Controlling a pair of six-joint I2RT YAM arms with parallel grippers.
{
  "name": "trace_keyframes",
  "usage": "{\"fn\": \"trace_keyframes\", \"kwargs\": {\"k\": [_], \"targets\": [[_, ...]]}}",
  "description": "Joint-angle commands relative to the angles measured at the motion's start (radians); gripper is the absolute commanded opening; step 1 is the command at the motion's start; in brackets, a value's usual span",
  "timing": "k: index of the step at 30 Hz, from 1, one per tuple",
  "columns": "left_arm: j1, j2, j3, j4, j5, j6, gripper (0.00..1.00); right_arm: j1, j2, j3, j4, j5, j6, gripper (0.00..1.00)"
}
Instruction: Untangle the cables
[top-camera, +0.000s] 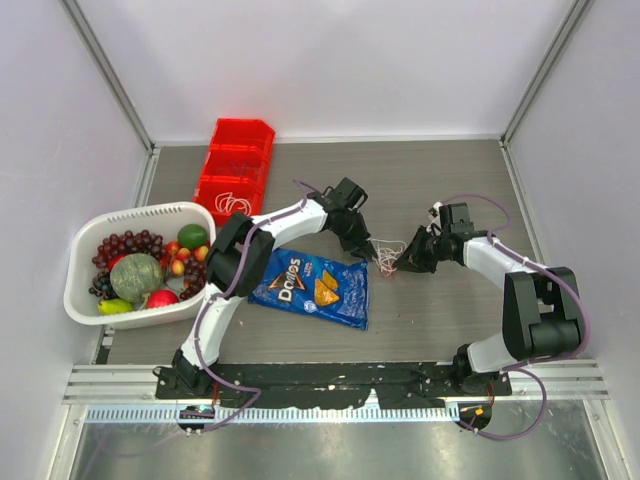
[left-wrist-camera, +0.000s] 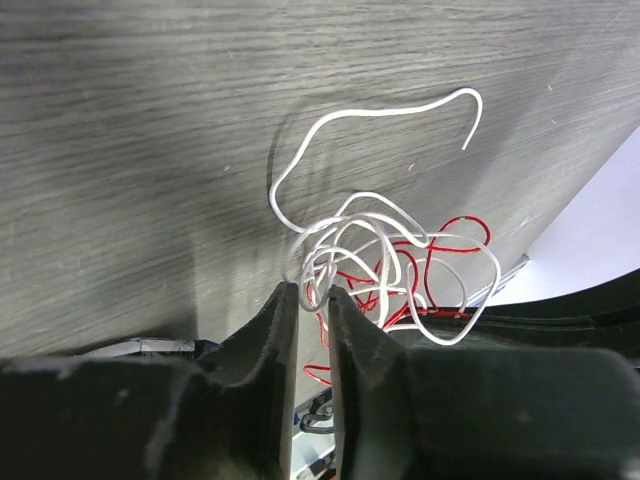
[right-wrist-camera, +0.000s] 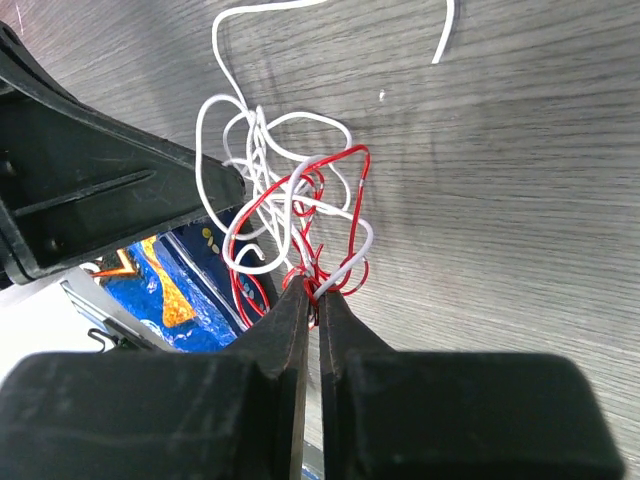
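Watching from above: the little tangle of thin red and white cables (top-camera: 386, 258) sits on the grey wood-grain tabletop (top-camera: 440, 180), just off the far right corner of the crinkly blue chip bag (top-camera: 312, 288), with a hand on each side of it.

The right hand (right-wrist-camera: 314, 298) is pinched tight on a red and a white strand together. The left hand (left-wrist-camera: 312, 298) shows only a slim gap with a white loop sitting in it. I honestly can't tell if it's gripping.

If I were driving, I'd make sure the left catches only that one loop. Then I'd draw it back over the bag slowly while the right holds firm, and ease off if the knot cinches.

The overhead shot gives just a smudge between the hands. The left wrist view shows a long white free end (left-wrist-camera: 400, 108) curling away from the bag. The right wrist view shows red threaded through the white loops.
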Motion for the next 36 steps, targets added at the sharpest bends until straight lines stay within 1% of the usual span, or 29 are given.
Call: {"fn": "trace_keyframes", "kwargs": {"k": [1,2,3,5,10,17,21,24,26,28,29,30,31,36], "targets": [[0.005,-0.01,0.056,0.008,-0.008,0.04,0.09,0.002,-0.045,0.018,0.005,-0.012,-0.001,0.04],[0.005,-0.021,0.064,0.009,-0.017,0.06,0.03,0.0,-0.045,0.015,0.003,-0.007,0.002,0.05],[0.005,-0.035,0.068,0.009,-0.028,0.08,0.0,0.003,-0.048,0.015,0.003,-0.003,0.0,0.05],[0.005,-0.087,0.067,0.02,-0.068,0.132,0.0,0.002,-0.05,0.021,-0.016,0.025,-0.004,0.08],[0.005,-0.28,0.042,0.021,-0.152,0.258,0.0,0.0,-0.043,0.043,-0.081,0.127,-0.023,0.08],[0.005,-0.504,-0.019,0.017,-0.177,0.382,0.0,-0.001,-0.031,0.104,-0.187,0.331,-0.064,0.09],[0.007,-0.608,0.001,0.005,-0.192,0.46,0.0,-0.001,-0.03,0.121,-0.214,0.411,-0.076,0.09],[0.009,-0.668,0.033,0.005,-0.197,0.531,0.0,-0.001,-0.02,0.121,-0.231,0.453,-0.073,0.12],[0.013,-0.705,0.05,0.015,-0.215,0.563,0.0,-0.003,-0.011,0.124,-0.248,0.467,-0.075,0.17],[0.016,-0.728,0.055,0.031,-0.224,0.562,0.0,-0.001,-0.019,0.121,-0.253,0.454,-0.081,0.24],[0.018,-0.733,0.056,0.029,-0.226,0.549,0.0,-0.003,-0.037,0.121,-0.254,0.447,-0.082,0.32],[0.022,-0.731,0.058,0.022,-0.226,0.528,0.0,-0.003,-0.045,0.121,-0.262,0.434,-0.084,0.35],[0.024,-0.73,0.05,0.018,-0.22,0.505,0.0,-0.003,-0.071,0.124,-0.266,0.431,-0.084,0.4],[0.028,-0.716,-0.036,0.061,-0.152,0.398,0.01,-0.001,-0.137,0.199,-0.329,0.447,-0.098,0.54]]}}
